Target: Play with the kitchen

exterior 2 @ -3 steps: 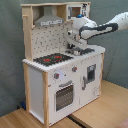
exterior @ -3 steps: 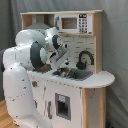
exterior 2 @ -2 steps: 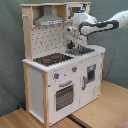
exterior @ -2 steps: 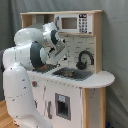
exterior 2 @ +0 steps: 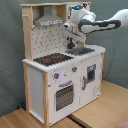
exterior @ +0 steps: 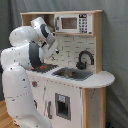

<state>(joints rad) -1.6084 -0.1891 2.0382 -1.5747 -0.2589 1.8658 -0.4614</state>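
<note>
The gripper (exterior 2: 70, 42) is spread; it is held over the counter of the kitchen (exterior 2: 37, 82), between the hob (exterior 2: 52, 59) and the sink (exterior 2: 81, 50). Further right in the first exterior view, the tap (exterior: 85, 58) is seen behind the sink.

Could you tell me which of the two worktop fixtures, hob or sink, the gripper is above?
The sink, grey and recessed. The gripper hangs over it; the red-ringed hob lies clear to the second exterior view's left.
</note>
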